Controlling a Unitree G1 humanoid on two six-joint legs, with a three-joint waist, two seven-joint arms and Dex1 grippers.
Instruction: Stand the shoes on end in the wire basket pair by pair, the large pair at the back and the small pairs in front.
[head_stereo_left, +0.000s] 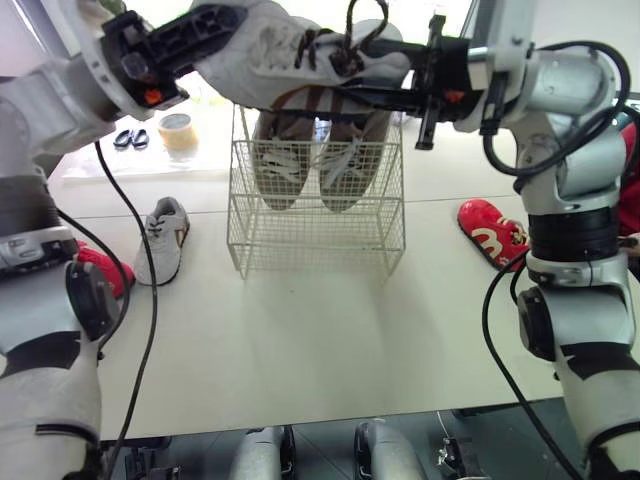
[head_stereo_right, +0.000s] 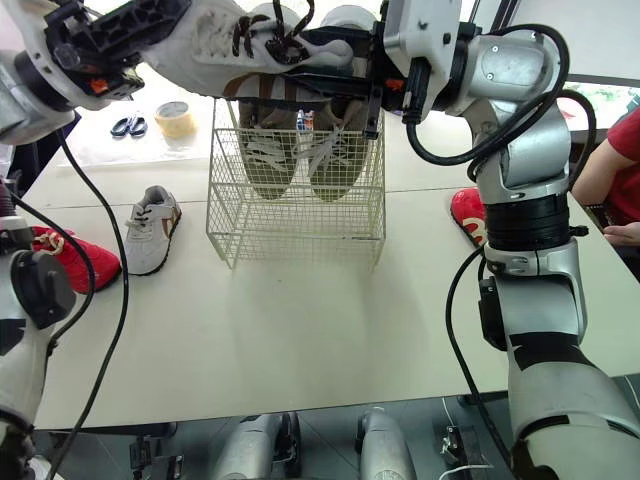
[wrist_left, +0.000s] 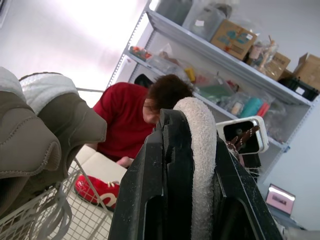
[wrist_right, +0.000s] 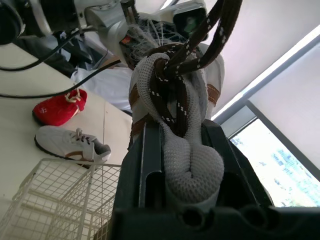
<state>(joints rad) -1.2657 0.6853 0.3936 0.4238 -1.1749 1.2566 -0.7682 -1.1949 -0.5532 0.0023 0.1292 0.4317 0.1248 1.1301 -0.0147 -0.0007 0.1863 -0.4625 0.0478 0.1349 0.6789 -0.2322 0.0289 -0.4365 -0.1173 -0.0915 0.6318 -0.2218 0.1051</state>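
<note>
Over the basket, left fingers and right fingers clamp one sneaker.

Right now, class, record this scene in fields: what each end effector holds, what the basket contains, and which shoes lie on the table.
basket: white wire basket on the white table, large grey-brown pair of shoes standing on end at its back
left end effector: shut on the white mesh sneaker with brown laces, above the basket
right end effector: shut on the same sneaker's tongue and laces
robot's left of basket: small white sneaker with brown trim, small red shoe
robot's right of basket: second small red shoe
</note>
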